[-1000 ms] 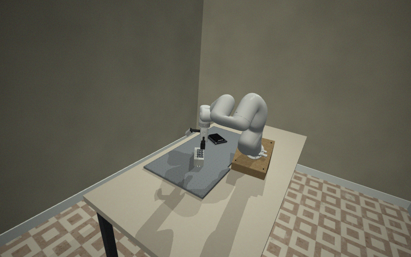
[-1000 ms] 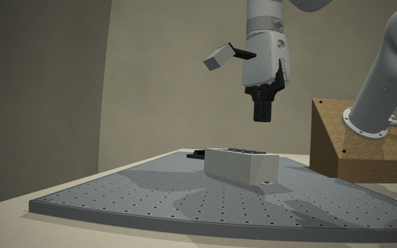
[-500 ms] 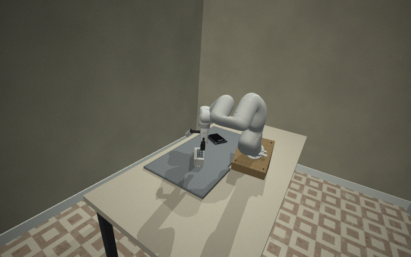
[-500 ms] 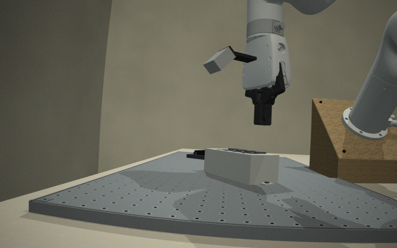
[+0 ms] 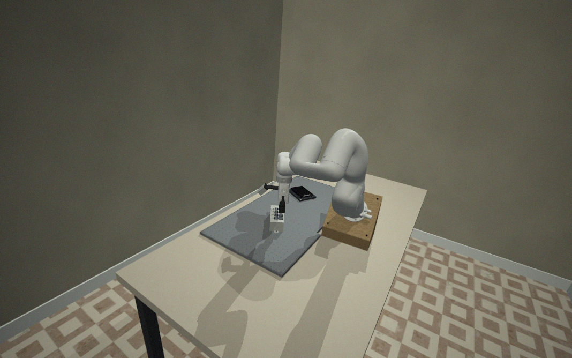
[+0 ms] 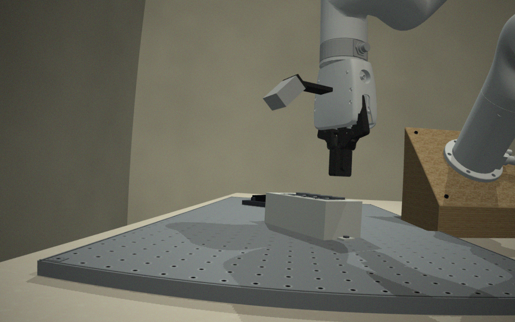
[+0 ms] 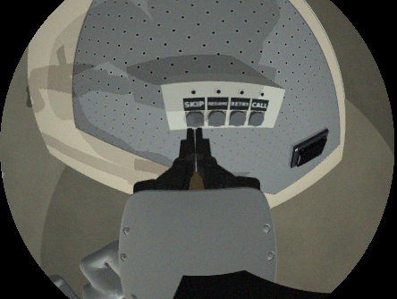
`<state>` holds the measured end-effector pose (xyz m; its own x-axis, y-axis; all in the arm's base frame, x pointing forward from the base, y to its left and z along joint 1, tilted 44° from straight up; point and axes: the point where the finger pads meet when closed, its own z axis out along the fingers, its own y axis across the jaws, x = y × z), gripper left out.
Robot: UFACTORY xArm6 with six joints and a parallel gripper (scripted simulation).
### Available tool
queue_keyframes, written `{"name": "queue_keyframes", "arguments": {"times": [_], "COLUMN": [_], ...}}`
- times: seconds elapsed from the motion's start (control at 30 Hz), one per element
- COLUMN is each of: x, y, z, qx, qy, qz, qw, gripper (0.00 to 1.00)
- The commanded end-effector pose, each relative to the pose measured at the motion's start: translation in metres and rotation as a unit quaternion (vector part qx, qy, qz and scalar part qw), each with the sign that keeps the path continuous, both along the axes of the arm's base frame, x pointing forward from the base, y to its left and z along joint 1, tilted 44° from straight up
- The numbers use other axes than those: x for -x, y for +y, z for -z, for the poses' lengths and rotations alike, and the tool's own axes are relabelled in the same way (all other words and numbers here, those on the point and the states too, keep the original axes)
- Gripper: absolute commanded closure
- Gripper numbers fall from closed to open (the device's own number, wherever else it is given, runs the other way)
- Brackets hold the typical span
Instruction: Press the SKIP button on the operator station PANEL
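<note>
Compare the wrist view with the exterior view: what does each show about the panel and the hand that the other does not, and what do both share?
Only the wrist view shows the printed names, left to right SKIP, RESUME, RETRY, CALL, with the shut fingertips lined up on the button below SKIP; no lamp looks lit. It also shows the dark plate off to the right.

Only the exterior view shows height: the hand hangs above the PANEL, with a plain gap between them.

Both show the hand shut and holding nothing, and the panel standing on the perforated grey board.
</note>
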<state>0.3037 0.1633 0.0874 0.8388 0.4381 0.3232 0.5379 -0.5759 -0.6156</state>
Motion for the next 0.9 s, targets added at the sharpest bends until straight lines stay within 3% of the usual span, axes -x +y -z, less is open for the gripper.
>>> {"name": "queue_keyframes", "arguments": {"times": [0.0,0.87], "x": [-0.0008,-0.0002], "y": [0.0043,0.0094], "z": [0.0040,0.0093], "qx": [0.000,0.000], "qy": [-0.001,-0.001], "qz": [0.001,0.001], "qw": [1.000,1.000], "gripper": [1.00,1.00]}}
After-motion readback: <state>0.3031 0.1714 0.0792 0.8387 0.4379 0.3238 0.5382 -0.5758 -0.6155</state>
